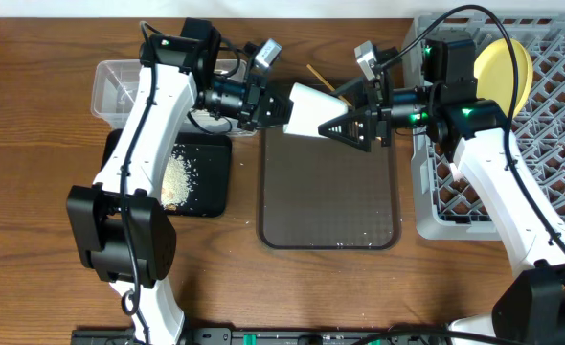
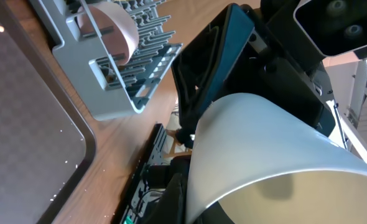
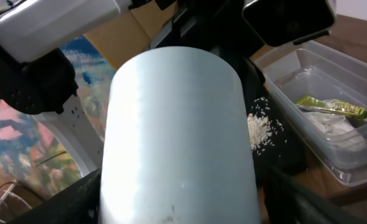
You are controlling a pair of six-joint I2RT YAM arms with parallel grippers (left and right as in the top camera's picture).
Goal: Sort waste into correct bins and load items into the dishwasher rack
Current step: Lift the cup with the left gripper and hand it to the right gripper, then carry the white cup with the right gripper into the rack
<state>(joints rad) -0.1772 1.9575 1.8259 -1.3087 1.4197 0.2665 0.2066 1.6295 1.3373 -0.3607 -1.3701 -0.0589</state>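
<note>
The white cup (image 1: 306, 107) hangs on its side above the far edge of the brown serving tray. My left gripper (image 1: 271, 105) is shut on its rim; the left wrist view shows the cup's rim and inside (image 2: 277, 155). My right gripper (image 1: 345, 125) is open, one finger on either side of the cup's base end (image 3: 177, 137), with a small gap on one side. The yellow plate (image 1: 506, 69) stands in the grey dishwasher rack (image 1: 560, 125). The green wrapper (image 3: 333, 107) and white paper (image 3: 339, 127) lie in the clear tub (image 3: 314, 155). Rice (image 1: 175, 177) lies on the black tray (image 1: 211, 187).
The brown serving tray (image 1: 328, 192) lies between the arms with a few specks on it. A chopstick (image 1: 319, 77) pokes out behind the cup. The clear tub (image 1: 120, 86) is at the far left. The rack (image 2: 109, 87) fills the right side. A pink bowl is in the rack.
</note>
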